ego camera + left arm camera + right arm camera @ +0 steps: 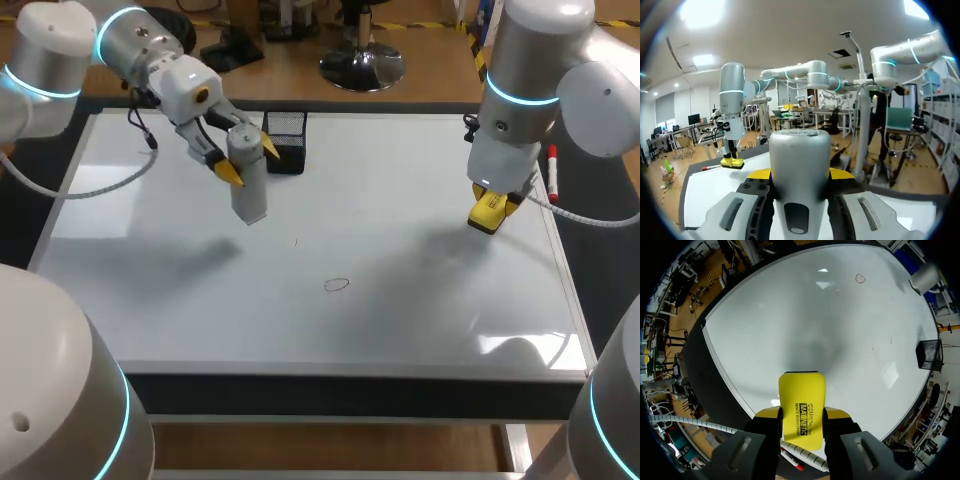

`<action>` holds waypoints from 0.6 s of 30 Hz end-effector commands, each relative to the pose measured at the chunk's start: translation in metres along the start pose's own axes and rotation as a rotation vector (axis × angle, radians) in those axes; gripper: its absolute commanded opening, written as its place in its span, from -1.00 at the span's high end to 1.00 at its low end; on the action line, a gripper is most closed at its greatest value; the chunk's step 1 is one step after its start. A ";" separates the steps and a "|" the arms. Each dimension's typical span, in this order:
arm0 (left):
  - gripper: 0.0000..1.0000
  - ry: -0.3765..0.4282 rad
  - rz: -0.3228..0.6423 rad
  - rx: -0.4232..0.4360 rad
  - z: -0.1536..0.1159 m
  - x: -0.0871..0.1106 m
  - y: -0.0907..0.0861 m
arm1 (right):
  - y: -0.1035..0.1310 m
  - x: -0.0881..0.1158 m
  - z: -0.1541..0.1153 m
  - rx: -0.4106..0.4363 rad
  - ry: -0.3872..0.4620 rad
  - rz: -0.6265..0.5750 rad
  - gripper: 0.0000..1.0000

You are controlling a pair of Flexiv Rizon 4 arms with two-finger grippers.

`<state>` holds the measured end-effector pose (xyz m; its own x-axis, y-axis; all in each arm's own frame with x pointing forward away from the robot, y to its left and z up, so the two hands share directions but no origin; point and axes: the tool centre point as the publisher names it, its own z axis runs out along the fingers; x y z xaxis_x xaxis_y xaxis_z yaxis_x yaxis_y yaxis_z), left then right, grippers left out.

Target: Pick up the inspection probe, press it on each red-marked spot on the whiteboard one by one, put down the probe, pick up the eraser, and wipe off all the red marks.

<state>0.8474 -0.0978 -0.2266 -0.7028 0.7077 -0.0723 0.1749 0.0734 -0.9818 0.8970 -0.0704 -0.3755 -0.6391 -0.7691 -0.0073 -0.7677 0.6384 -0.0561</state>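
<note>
– Probe (248, 180) position?
– Upper left of the head view. It's a grey cylinder, roughly upright with a slight lean. The left gripper (250, 160) has its yellow fingertips clamped on the upper part from both sides. Its lower end looks clear of the whiteboard (420, 330), judging by the shadow lying off to one side.
– And the target?
– One small red ring (337, 284) sits near the middle of the frame, well apart from the probe, toward lower right. A faint tick (296, 241) lies between them, but I can't tell if it counts as a mark.
– So how should the press go?
– I'd carry the probe across at height and square it up over the ring. Then lower it straight down so the flat end lands on the ring without smearing the ink. The black mesh basket (287, 135) just behind the probe is away from that path.
– What about the other arm?
– The right gripper (492, 208) is at the right of the frame, closed on the yellow eraser (487, 215), near the red pen (551, 172) at the board's edge. It's best kept there, off the board, until pressing is done.
</note>
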 end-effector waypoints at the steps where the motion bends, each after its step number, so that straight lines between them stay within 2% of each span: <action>1: 1.00 0.010 -0.006 0.015 -0.025 -0.002 0.007 | -0.001 0.000 -0.001 0.001 0.003 -0.001 1.00; 6: 1.00 -0.012 -0.024 0.012 -0.055 0.000 0.013 | -0.001 0.000 -0.001 0.001 0.003 -0.001 1.00; 10: 1.00 -0.005 -0.035 0.004 -0.073 -0.003 0.011 | -0.001 0.000 -0.001 0.001 0.003 -0.001 1.00; 18: 1.00 -0.012 -0.039 -0.011 -0.099 -0.008 0.009 | -0.001 0.000 -0.001 0.001 0.003 -0.001 1.00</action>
<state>0.9105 -0.0429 -0.2182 -0.7362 0.6755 -0.0418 0.1626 0.1165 -0.9798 0.8970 -0.0704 -0.3756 -0.6391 -0.7691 -0.0072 -0.7676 0.6384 -0.0560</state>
